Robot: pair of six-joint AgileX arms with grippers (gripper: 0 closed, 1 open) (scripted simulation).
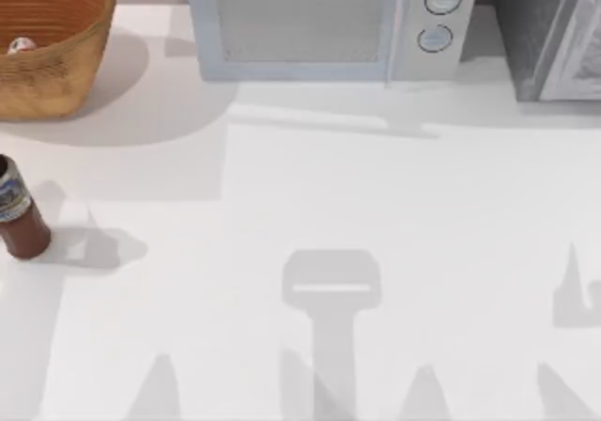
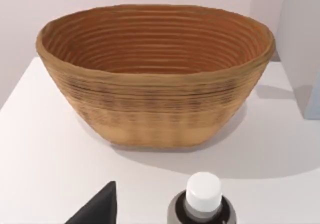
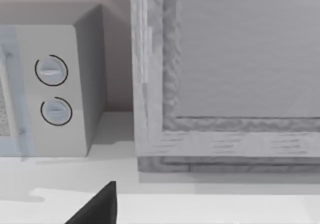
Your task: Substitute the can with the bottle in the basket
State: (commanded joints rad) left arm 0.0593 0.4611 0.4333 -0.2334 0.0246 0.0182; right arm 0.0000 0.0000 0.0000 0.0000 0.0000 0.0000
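Microwave with 2 dials beside grey cabinet

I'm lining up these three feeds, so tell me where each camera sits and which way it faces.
Top view: above the table, looking down on the basket, bottle, microwave; arm shadows alone.
Left wrist view: on the left arm, facing the basket beyond the bottle; one dark finger.
Right wrist view: on the right arm, facing the grey cabinet; one dark finger.
Shared: basket, bottle, microwave.

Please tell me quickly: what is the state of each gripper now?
Left gripper: near the bottle, before the basket; holding nothing visible.
Right gripper: facing the grey cabinet; holding nothing visible.
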